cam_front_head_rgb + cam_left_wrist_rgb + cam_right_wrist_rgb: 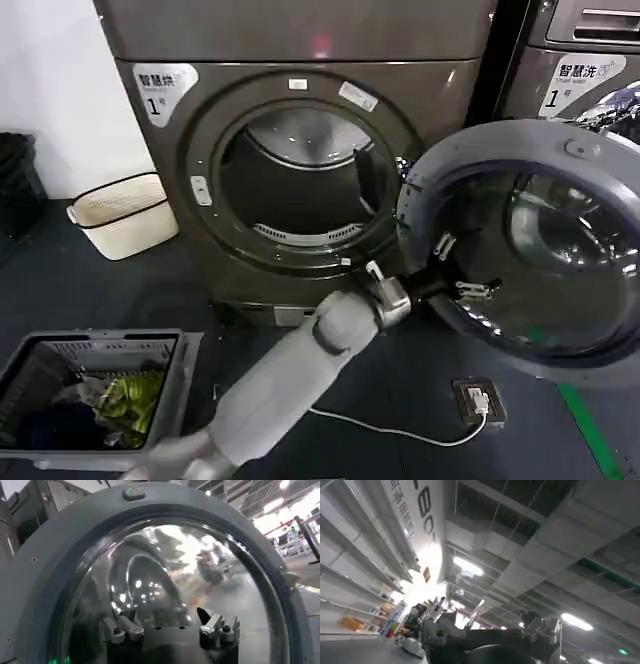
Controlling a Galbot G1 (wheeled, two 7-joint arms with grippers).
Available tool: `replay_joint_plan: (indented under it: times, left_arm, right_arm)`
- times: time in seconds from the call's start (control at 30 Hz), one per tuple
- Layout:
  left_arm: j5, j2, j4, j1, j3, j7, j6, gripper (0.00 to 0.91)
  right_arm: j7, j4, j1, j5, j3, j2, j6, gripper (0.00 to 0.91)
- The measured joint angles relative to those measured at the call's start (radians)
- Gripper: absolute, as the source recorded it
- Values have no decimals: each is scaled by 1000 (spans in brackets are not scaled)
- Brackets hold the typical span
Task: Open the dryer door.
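The dryer door (530, 250) is swung wide open, out to the right of the dryer (300, 150). The round drum hole (300, 185) is left uncovered. The left gripper (462, 268) is held right up against the door's glass (175, 580), fingers (117, 629) spread apart, nothing gripped. The right gripper (490, 635) is pointed at the ceiling, fingers apart, nothing held.

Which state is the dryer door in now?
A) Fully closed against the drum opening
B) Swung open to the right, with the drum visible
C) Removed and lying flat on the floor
B: the dryer door stands swung out to the right of the drum opening, and the left gripper is at its inner side with jaws open.
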Motion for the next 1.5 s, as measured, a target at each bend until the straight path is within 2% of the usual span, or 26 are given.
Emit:
replay_joint_plan:
  times: [0.13,0.3,0.53,0.73,0.9,1.1,1.27,1.37,1.5]
  left_arm:
    - [0,8,-6,9,7,10,13,907]
    - [12,71,-87,49,25,19,17,907]
    - [7,237,-268,129,24,25,12,907]
    - [81,427,-452,208,-20,65,-35,907]
    - [181,614,-574,270,-99,115,-136,907]
    - [319,857,-684,418,-263,115,-281,907]
    - [444,1028,-685,549,-432,56,-414,907]
    - [548,1112,-658,571,-521,26,-500,907]
    - [724,1217,-596,580,-615,-5,-671,907]
  right_arm:
    - [-16,-14,-1,-4,6,-11,-16,907]
    - [-29,-36,-1,-7,11,-28,-21,907]
    - [-34,-62,9,-8,-11,-42,4,907]
    - [-41,-69,19,-16,-38,-46,7,907]
    - [-42,-74,30,-22,-66,-58,8,907]
    - [-39,-88,46,-24,-118,-73,26,907]
    - [-33,-91,55,-23,-153,-82,11,907]
    - [-30,-104,54,-21,-158,-91,10,907]
    - [-30,-130,52,-16,-159,-105,15,907]
